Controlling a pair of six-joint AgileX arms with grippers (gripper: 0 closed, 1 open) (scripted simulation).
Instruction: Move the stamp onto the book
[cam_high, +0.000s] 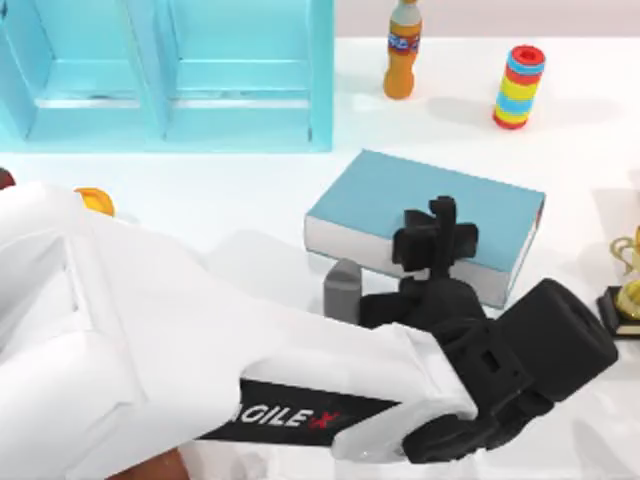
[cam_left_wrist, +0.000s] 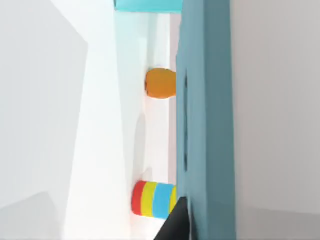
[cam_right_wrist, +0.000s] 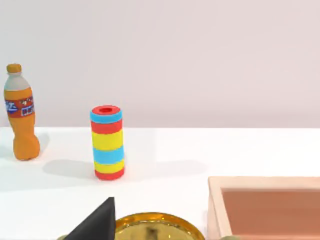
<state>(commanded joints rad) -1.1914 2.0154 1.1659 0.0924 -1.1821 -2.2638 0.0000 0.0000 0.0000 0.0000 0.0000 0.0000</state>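
Here left hand (cam_high: 437, 232) over book (cam_high: 480, 215); grip state unclear; cabinet (cam_high: 165, 75) shelves bare.

a rendered tabletop test scene, not a real room: plain white table (cam_high: 240, 200) under a blank pale wall, soft shadows on the surfaces. scattered with props: light cyan cabinet (cam_high: 170, 75), orange soda bottle (cam_high: 402, 50), striped cylinder (cam_high: 519, 86), teal book (cam_high: 430, 215), gold trophy (cam_high: 630, 285).
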